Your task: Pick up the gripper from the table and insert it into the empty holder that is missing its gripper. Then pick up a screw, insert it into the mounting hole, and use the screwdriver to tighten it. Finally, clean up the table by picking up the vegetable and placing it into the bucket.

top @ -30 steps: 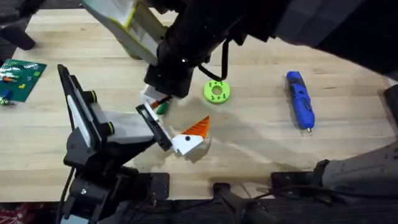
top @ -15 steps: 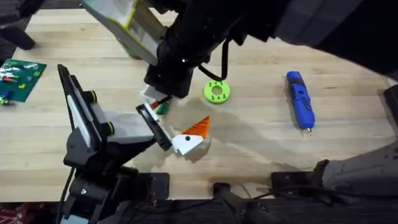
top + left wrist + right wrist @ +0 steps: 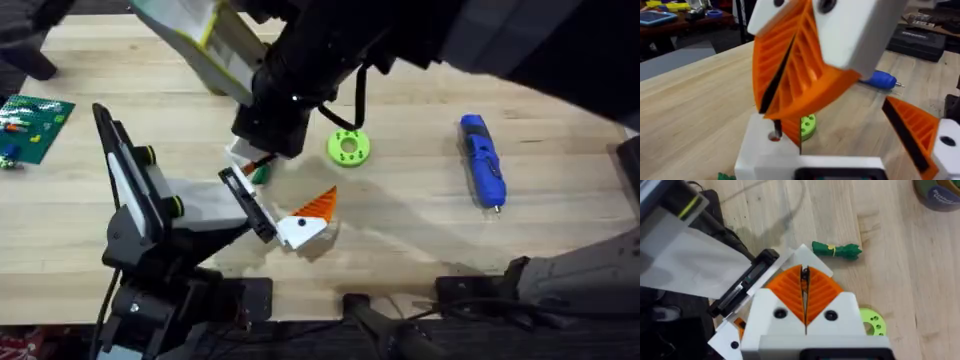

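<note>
My own dark arm (image 3: 300,70) covers most of the vegetable (image 3: 259,173) from overhead. The bucket (image 3: 938,192) is cut off at the edge. Whatever my fingers (image 3: 790,292) pinch is too small to tell.

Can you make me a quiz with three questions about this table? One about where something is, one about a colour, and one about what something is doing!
1. What lies closest to the white gripper with the orange pad?
A. the holder's black bracket
B. the blue screwdriver
C. the green circuit board

2. What colour is the small round disc with holes?
A. red
B. lime green
C. white

3. What is the screwdriver doing?
A. standing upright
B. being held up in the air
C. lying flat on the table

Answers:
1 A: the gripper lies right beside the holder.
2 B: the disc is bright lime green.
3 C: the screwdriver lies flat on the table, with nothing holding it.
</note>
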Robot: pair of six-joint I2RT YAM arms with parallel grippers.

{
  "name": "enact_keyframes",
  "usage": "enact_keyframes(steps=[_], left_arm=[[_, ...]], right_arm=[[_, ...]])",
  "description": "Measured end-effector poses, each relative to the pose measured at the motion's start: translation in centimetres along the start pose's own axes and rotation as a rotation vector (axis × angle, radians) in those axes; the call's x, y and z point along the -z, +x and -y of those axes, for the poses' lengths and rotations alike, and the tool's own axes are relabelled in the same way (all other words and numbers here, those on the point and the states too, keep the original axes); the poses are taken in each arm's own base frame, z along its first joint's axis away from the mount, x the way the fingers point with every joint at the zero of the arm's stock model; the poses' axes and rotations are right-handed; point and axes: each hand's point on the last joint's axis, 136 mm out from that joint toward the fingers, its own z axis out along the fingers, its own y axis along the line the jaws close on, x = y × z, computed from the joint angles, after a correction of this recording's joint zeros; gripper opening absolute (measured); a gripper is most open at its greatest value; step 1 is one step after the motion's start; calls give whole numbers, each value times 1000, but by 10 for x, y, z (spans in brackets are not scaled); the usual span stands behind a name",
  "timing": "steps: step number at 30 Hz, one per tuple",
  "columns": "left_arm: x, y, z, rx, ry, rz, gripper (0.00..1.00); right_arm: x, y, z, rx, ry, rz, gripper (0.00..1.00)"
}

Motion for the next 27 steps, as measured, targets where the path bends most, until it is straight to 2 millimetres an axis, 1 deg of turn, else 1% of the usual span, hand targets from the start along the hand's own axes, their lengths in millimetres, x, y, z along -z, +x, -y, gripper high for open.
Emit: enact_keyframes(steps=[13, 21, 27], left_arm=[[0, 0, 0, 0, 0, 0, 988], [0, 0, 0, 0, 0, 0, 988], [0, 0, 0, 0, 0, 0, 988]], right_arm=[[0, -1, 0, 8, 1, 4, 8], [-14, 4, 2, 12, -9, -28, 8], [-14, 5, 4, 12, -7, -29, 8]])
